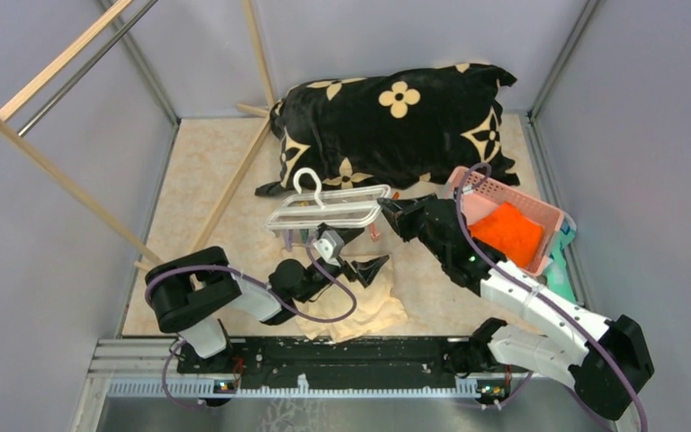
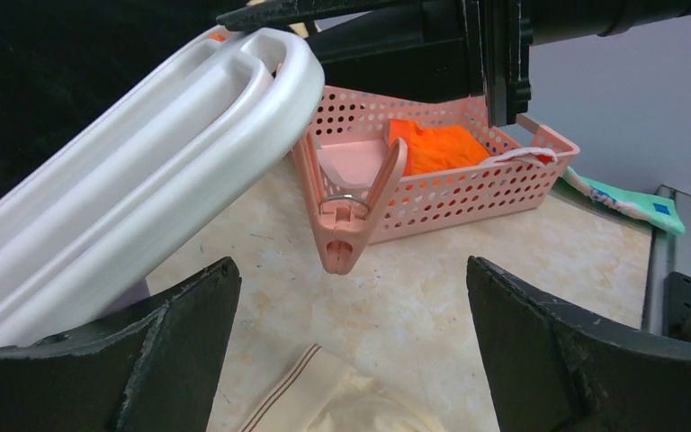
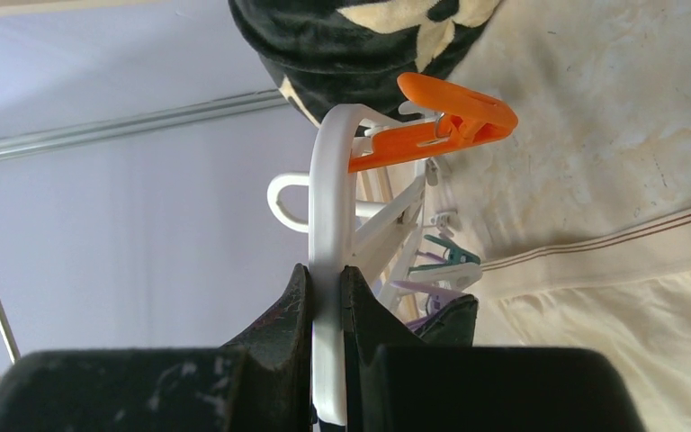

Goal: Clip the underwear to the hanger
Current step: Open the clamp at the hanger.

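The right gripper [image 3: 328, 281] is clamped on a white bar of the hanger [image 3: 331, 198]. Its own wrist camera shows the two fingers pressed against either side of the bar. From the top camera the same gripper [image 1: 392, 210] only meets the right end of the hanger [image 1: 328, 214], and the grip itself is too small to make out. That wrist view also shows an orange clip [image 3: 432, 126] sticking out near the top of the frame and a teal clip [image 3: 450, 250] hanging lower down.

The left gripper [image 2: 349, 281] has its fingers spread wide, with nothing between them. Its camera shows a pink clip [image 2: 355, 216] dangling from the hanger [image 2: 144, 180], beyond the fingertips. The top view shows this clip too.

The underwear [image 1: 360, 306] lies crumpled on the table [image 1: 198, 171] near the front edge, just below the left gripper [image 1: 373, 265]. The left wrist view catches only a striped edge of the underwear [image 2: 324, 396], and the right wrist view shows a wider stretch of it [image 3: 630, 306].

Behind the clip stands a pink basket [image 2: 468, 193] holding an orange cloth [image 2: 436, 144]. From above, the basket [image 1: 540, 211] sits to the right of the hanger. A black flowered cushion [image 1: 396, 117] lies behind it, and a wooden rack [image 1: 54, 171] stands at the left.
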